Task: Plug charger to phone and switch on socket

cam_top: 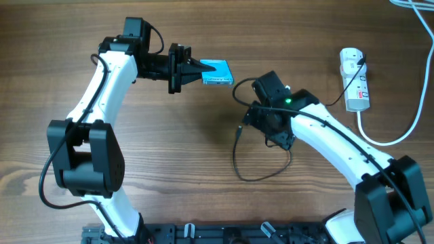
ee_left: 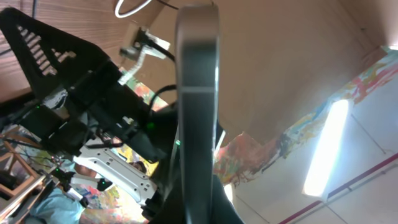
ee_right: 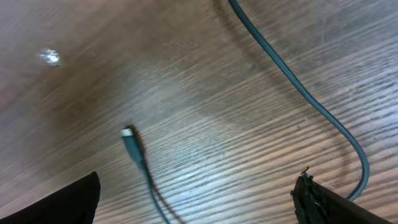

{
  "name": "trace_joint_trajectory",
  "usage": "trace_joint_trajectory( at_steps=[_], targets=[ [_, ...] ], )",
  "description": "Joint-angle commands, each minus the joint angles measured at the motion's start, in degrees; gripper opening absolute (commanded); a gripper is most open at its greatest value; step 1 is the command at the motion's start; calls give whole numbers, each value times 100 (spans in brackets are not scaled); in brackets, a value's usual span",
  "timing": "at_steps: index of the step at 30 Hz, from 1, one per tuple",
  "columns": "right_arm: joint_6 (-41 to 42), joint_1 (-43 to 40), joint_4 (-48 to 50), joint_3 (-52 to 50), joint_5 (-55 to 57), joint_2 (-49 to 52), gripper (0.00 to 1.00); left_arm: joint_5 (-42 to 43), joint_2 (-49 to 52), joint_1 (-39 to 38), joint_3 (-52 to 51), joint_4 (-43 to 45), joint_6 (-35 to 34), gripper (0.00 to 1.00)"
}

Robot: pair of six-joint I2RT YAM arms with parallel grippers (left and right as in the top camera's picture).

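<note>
So far, only the opening part of the job looks done. The left claw (cam_top: 201, 70) is pressed together on the phone (cam_top: 218, 72), pinching it by one end so its teal face shows from above near the top middle of the worktop (cam_top: 169, 156). In the left wrist view the phone appears edge-on as a grey strip with ceiling behind it, so it seems lifted and tilted rather than lying flat. The charger (cam_top: 254, 179) lies loose on the wood in a loop, and its connector tip (ee_right: 129, 134) rests bare on the worktop, well apart from the phone. The right claw (ee_right: 198, 180) hangs over that tip with its jaws spread wide and nothing between them, the tip lying nearer its left finger. Over at the right edge, the socket (cam_top: 355, 80) sits untouched, and a black plug (cam_top: 359, 63) appears already seated in it. Whether its switch is on cannot be read at this size. What is left, I judge, is grasping the tip, mating it with the phone's port, and pressing the switch.
</note>
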Motion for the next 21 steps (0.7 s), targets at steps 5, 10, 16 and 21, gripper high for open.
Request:
trace_joint_trajectory(
  at_steps=[5, 10, 16, 21],
  targets=[
    [83, 22, 774, -702, -243, 81, 100, 83, -188, -17, 9, 0, 68, 4],
    [68, 22, 815, -702, -234, 81, 100, 83, -188, -17, 9, -2, 68, 4],
    [63, 22, 837, -702, -219, 81, 100, 83, -188, -17, 9, 0, 68, 4],
    [66, 22, 837, -702, -199, 81, 100, 83, -188, -15, 9, 0, 63, 4]
  ],
)
